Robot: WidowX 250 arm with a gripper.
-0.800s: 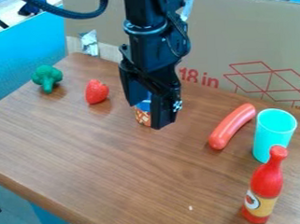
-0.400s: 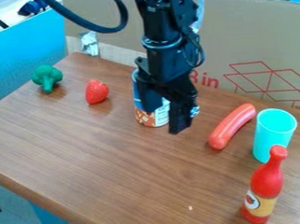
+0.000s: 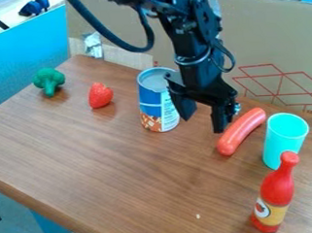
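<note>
The black gripper [image 3: 203, 126] hangs over the table between a blue can and a red sausage, its two fingers apart with nothing between them. One finger is close to the upper left side of the sausage [image 3: 241, 131]. Just left of the gripper stands the can [image 3: 157, 101], upright, with its right edge partly behind the gripper. A turquoise cup [image 3: 284, 139] stands upright right of the sausage, and a red sauce bottle [image 3: 275, 195] stands in front of the cup. A red strawberry [image 3: 100, 95] and a green broccoli [image 3: 49, 82] rest at the left.
The wooden table [image 3: 122, 173] has its near edge running along the lower left. A large cardboard panel [image 3: 272, 40] rises behind the table. A blue panel [image 3: 26, 58] borders it at the left, and a crumpled silvery piece [image 3: 92, 45] is at the back.
The gripper has moved to the right, from in front of the can toward the sausage, uncovering most of the can. The objects on the table have stayed in place.
</note>
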